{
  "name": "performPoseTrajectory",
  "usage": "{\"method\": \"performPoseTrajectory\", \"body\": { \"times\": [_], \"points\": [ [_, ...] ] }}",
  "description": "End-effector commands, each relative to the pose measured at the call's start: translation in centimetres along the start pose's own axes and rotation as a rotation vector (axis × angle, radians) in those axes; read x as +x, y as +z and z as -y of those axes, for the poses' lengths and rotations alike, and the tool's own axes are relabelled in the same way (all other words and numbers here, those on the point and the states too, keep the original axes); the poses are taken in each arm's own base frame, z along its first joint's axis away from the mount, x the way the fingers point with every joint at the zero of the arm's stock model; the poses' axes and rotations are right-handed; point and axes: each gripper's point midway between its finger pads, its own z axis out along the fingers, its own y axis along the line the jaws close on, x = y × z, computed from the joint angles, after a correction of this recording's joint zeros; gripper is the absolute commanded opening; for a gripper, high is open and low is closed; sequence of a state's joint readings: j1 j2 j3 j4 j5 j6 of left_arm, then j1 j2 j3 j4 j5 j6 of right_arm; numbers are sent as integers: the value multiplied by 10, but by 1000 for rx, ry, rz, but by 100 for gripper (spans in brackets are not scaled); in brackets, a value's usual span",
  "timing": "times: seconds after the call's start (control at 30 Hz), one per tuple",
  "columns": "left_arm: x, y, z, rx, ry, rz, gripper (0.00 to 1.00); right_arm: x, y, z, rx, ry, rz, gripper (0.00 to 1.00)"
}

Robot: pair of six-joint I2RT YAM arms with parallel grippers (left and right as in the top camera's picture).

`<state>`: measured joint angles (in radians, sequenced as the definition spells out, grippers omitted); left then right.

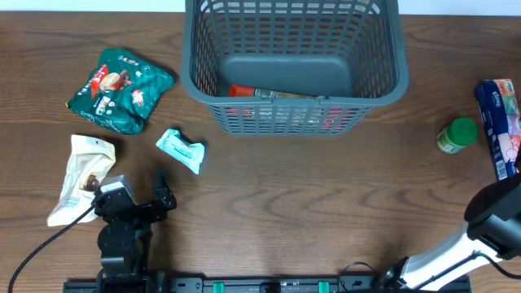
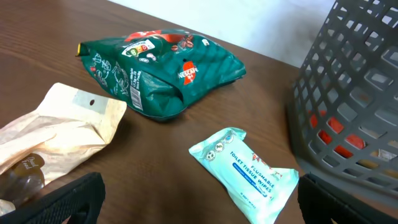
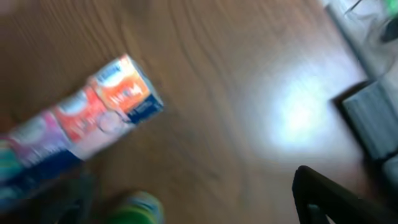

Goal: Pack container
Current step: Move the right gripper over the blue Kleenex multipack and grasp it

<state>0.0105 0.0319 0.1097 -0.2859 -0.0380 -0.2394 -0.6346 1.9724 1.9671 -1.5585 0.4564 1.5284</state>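
Observation:
The dark grey lattice basket (image 1: 285,120) stands at the far middle of the table, with a red and silver packet (image 1: 260,92) inside. It also shows at the right of the left wrist view (image 2: 354,93). My left gripper (image 1: 134,194) is open and empty near the front left. Its fingers (image 2: 202,208) are spread just short of a light blue wipes packet (image 2: 245,171). My right gripper (image 3: 205,205) looks open and empty in a blurred view. A green-capped bottle (image 3: 134,210) sits near its left finger.
A green coffee bag (image 1: 120,89) and a beige pouch (image 1: 81,175) lie at the left, the wipes packet (image 1: 181,150) between them and the basket. The green-capped bottle (image 1: 457,135) and a multicoloured pack (image 1: 503,126) sit at the right edge.

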Motion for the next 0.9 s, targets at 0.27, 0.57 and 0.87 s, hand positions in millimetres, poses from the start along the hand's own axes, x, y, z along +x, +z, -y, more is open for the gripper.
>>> {"method": "performPoseTrajectory", "body": {
  "times": [0.27,0.57,0.87],
  "points": [
    [11,2,-7,-32,-2,-28,99,-21,14,-18,-70,221,25,95],
    [11,2,-7,-32,-2,-28,99,-22,27,-18,-62,425,11,99],
    [11,2,-7,-32,-2,-28,98,-8,91,-22,-69,482,0,99]
  ]
}}
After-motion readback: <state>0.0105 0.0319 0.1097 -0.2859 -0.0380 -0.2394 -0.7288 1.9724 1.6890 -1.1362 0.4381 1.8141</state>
